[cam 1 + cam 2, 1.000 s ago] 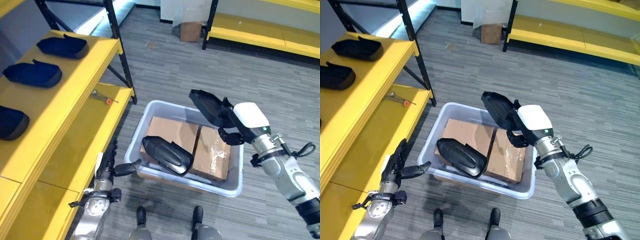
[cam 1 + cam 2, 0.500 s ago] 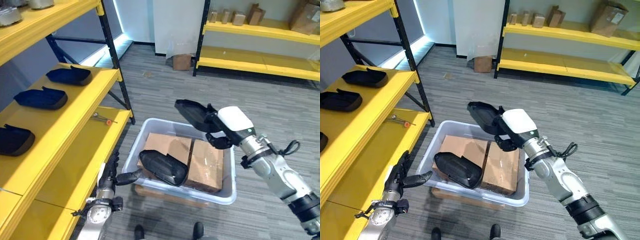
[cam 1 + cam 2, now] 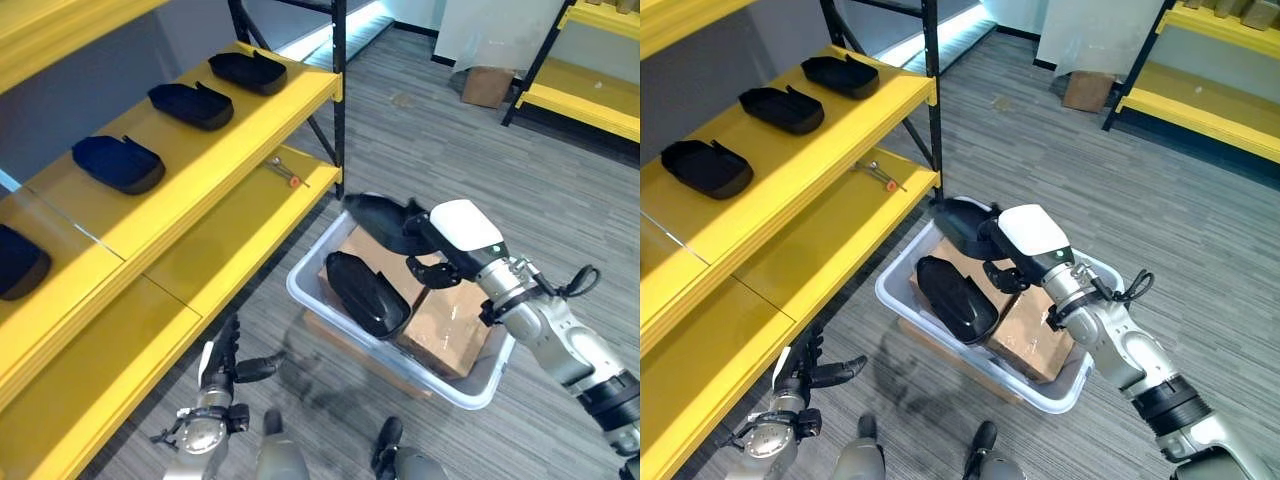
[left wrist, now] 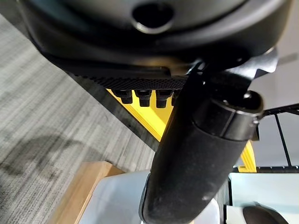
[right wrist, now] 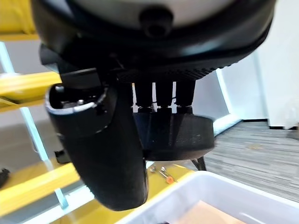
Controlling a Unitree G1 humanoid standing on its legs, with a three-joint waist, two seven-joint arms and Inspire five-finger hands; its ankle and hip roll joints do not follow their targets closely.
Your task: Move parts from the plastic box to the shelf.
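Black part (image 3: 382, 222): pinched by the right hand (image 3: 437, 248), fingers curled on it, above the box's shelf-side end.
Left hand (image 3: 222, 365): well above the floor, fingers straight and spread.
Plastic box (image 3: 470, 379): holds a second black part (image 3: 366, 293) on cardboard (image 3: 447, 318).
Shelf (image 3: 215, 135): yellow, carrying more black parts.

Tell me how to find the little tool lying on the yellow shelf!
Start at the big yellow shelf on the robot's left and look at the lower level, below the row of black parts. Near its far end, by the black post, lies a thin metal tool. It is the one small silvery thing there, with an orange tip.
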